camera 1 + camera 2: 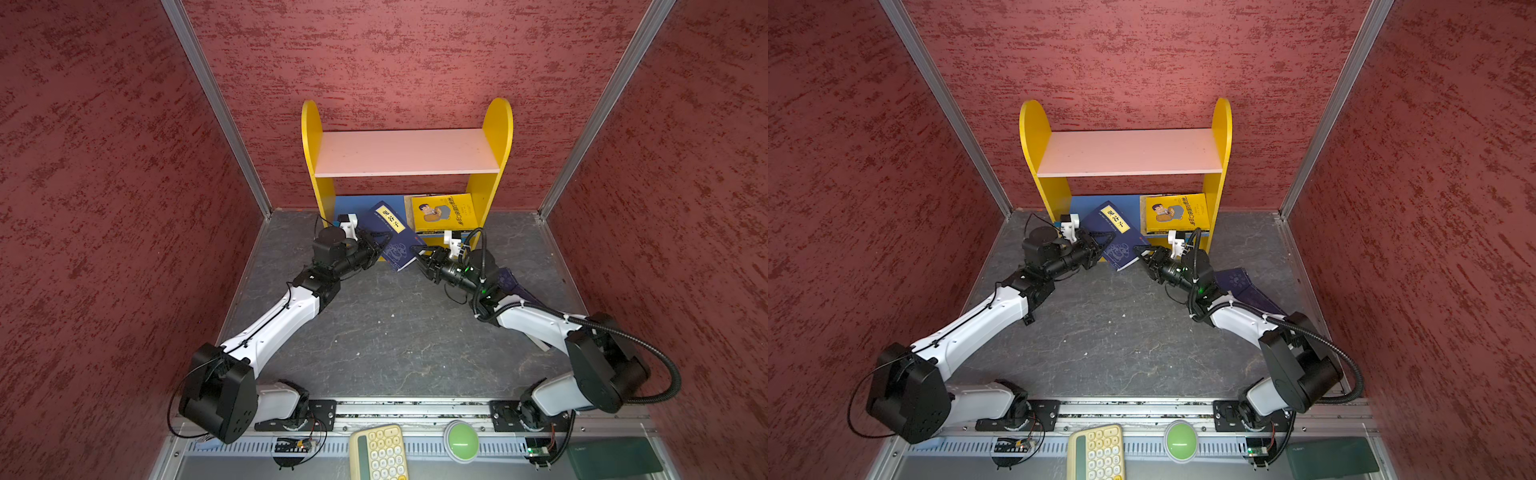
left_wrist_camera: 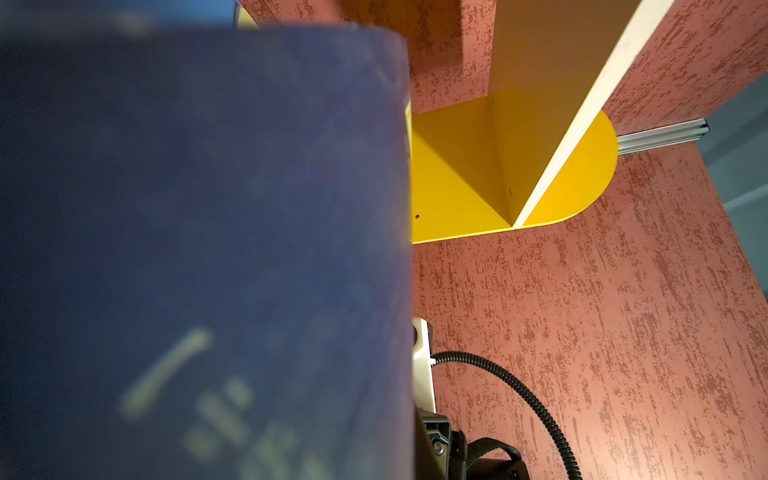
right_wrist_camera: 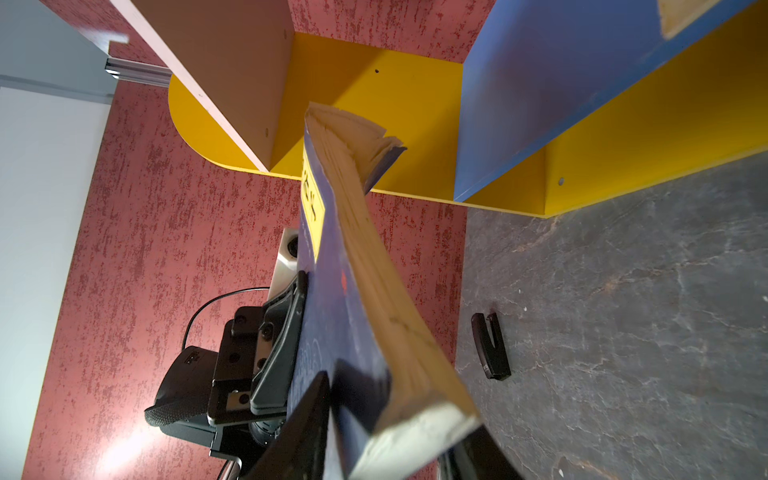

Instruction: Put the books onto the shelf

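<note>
A navy book with a yellow label (image 1: 392, 235) (image 1: 1115, 235) hangs tilted in front of the shelf (image 1: 311, 137) (image 1: 1034, 137), its top corner over the blue lower board (image 1: 353, 208). My left gripper (image 1: 380, 243) (image 1: 1102, 243) is shut on its left edge. My right gripper (image 1: 422, 253) (image 1: 1144, 253) (image 3: 386, 436) stands open around the book's lower right corner (image 3: 353, 291). In the left wrist view the navy cover (image 2: 208, 249) hides my own jaws. A yellow book with a cartoon figure (image 1: 442, 212) (image 1: 1177, 212) lies on a stack on the lower board's right side. Another navy book (image 1: 511, 282) (image 1: 1241, 282) lies on the table under my right arm.
The pink upper board (image 1: 405, 151) is bare. Red walls close in on three sides. A small black clip (image 1: 1029, 319) (image 3: 490, 353) lies on the grey table. A pale keypad (image 1: 380, 453), a green button (image 1: 461, 440) and a dark green slab (image 1: 615, 457) sit at the front edge.
</note>
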`<state>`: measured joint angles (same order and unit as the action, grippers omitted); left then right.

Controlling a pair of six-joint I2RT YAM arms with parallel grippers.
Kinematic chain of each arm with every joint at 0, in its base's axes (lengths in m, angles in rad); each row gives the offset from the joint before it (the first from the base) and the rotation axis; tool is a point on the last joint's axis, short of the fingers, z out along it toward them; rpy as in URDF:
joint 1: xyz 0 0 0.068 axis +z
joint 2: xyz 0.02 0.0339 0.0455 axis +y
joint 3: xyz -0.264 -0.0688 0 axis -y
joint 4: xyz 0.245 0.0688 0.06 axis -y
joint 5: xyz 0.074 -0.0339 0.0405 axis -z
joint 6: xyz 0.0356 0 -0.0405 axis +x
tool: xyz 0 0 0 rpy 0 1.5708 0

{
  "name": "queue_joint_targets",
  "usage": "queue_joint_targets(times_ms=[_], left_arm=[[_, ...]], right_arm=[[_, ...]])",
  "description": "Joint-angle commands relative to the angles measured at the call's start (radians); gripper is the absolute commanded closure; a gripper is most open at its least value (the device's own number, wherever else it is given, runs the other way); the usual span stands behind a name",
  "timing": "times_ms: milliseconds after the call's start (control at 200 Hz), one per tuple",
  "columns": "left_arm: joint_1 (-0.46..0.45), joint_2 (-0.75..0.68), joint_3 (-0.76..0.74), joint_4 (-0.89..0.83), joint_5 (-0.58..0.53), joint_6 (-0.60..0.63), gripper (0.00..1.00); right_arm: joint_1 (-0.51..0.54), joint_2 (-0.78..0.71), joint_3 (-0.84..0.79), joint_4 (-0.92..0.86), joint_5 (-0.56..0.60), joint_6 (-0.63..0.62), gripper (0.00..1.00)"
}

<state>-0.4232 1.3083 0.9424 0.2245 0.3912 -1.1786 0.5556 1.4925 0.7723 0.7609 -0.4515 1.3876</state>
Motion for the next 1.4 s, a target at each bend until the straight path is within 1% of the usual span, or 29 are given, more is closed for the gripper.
queue_joint_targets(times_ms=[0,75,175,321,436,481,746,797,882,902,1017,1062,1187,1298,1398], left_arm=[[-0.006,0.016,0.009,0.108,0.026,0.013,0.89],[-0.008,0.038,0.030,0.116,0.053,0.017,0.89],[-0.020,0.047,0.032,0.122,0.035,0.023,0.89],[-0.020,0.058,0.033,0.132,0.021,0.011,0.89],[-0.020,0.069,0.047,0.128,0.020,0.016,0.89],[-0.020,0.072,0.049,0.128,0.014,0.017,0.89],[-0.023,0.065,0.050,0.134,-0.015,0.014,0.89],[-0.022,0.065,0.052,0.135,-0.017,0.016,0.89],[-0.024,0.066,0.056,0.131,-0.019,0.019,0.89],[-0.024,0.066,0.056,0.130,-0.019,0.020,0.89],[-0.026,0.061,0.051,0.124,-0.024,0.021,0.80],[-0.027,0.056,0.051,0.115,-0.027,0.026,0.73],[-0.015,0.039,0.063,0.058,-0.025,0.057,0.58],[0.022,0.033,0.084,-0.018,0.027,0.081,0.42],[0.069,0.022,0.083,-0.081,0.076,0.102,0.32]], right_arm=[[0.007,0.027,0.022,0.040,-0.035,0.011,0.58],[0.008,0.034,0.022,0.057,-0.044,0.015,0.58],[0.008,0.040,0.026,0.051,-0.042,0.009,0.57],[0.007,0.064,0.051,0.052,-0.060,0.009,0.50],[0.007,0.083,0.067,0.055,-0.077,0.011,0.50],[0.007,0.093,0.071,0.060,-0.080,0.015,0.51],[0.007,0.130,0.102,0.082,-0.103,0.027,0.67],[0.007,0.136,0.112,0.075,-0.107,0.023,0.73],[0.001,0.142,0.126,0.064,-0.113,0.023,0.90],[0.001,0.144,0.126,0.062,-0.113,0.023,0.93],[-0.017,0.130,0.115,0.060,-0.105,0.021,0.96],[-0.027,0.121,0.109,0.061,-0.105,0.021,0.98],[-0.055,0.087,0.092,0.040,-0.117,0.005,1.00],[-0.079,0.061,0.091,-0.025,-0.142,-0.020,1.00],[-0.101,0.036,0.096,-0.082,-0.189,-0.056,1.00]])
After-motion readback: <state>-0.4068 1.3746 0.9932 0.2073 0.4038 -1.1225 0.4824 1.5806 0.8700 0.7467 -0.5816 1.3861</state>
